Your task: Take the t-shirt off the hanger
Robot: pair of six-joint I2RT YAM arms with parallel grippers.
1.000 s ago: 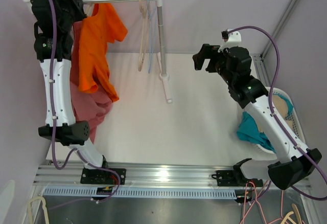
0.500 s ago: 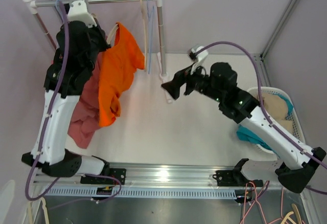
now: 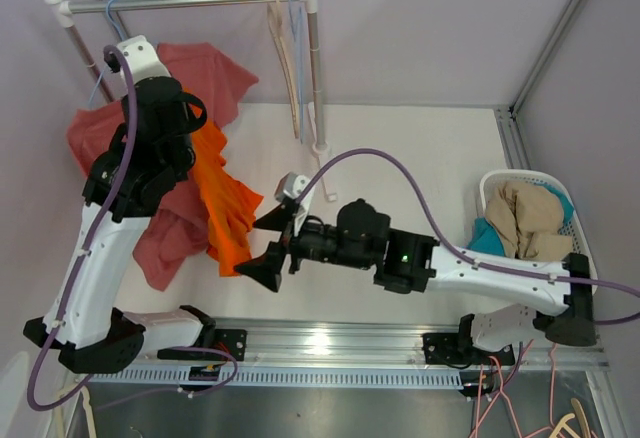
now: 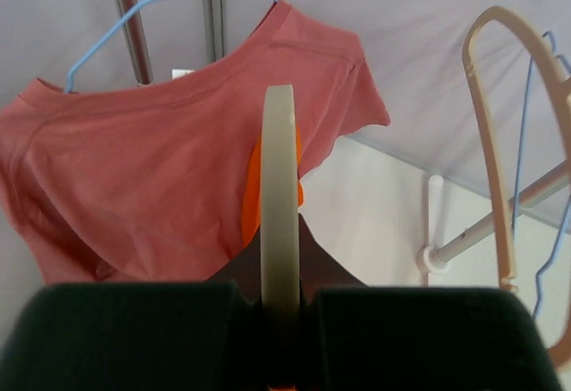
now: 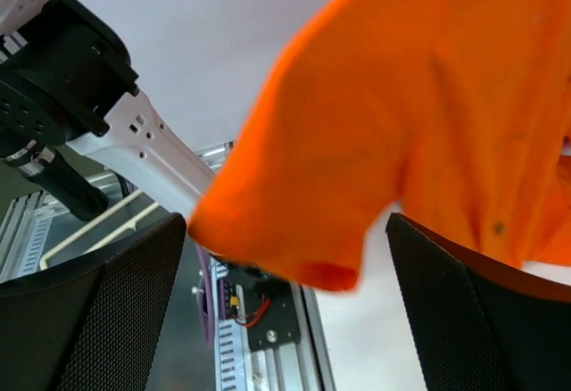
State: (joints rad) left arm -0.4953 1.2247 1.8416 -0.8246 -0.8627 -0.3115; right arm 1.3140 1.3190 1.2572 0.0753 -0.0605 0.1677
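The orange t-shirt [image 3: 225, 213] hangs clear of the rail on a beige hanger [image 4: 279, 195]. My left gripper [image 3: 175, 113] is shut on that hanger; the left wrist view shows the hanger's arm clamped between the jaws of the left gripper [image 4: 279, 297], with a sliver of the orange t-shirt [image 4: 252, 199] behind it. My right gripper [image 3: 270, 245] is open at the shirt's lower edge. In the right wrist view the orange t-shirt [image 5: 401, 123] droops between the wide-apart fingers [image 5: 98, 320] of the right gripper [image 5: 290, 320], and I cannot tell if it touches them.
A red shirt [image 3: 200, 68] hangs on a blue hanger from the rail [image 3: 190, 1]. Empty beige and blue hangers [image 3: 285, 38] hang by the rack's post [image 3: 315, 68]. A white basket [image 3: 492, 190] of clothes stands at the right.
My left arm has carried the hanger with the orange t-shirt off the rail, down and forward. My right arm has swung left across the table to the shirt's lower edge, jaws open.
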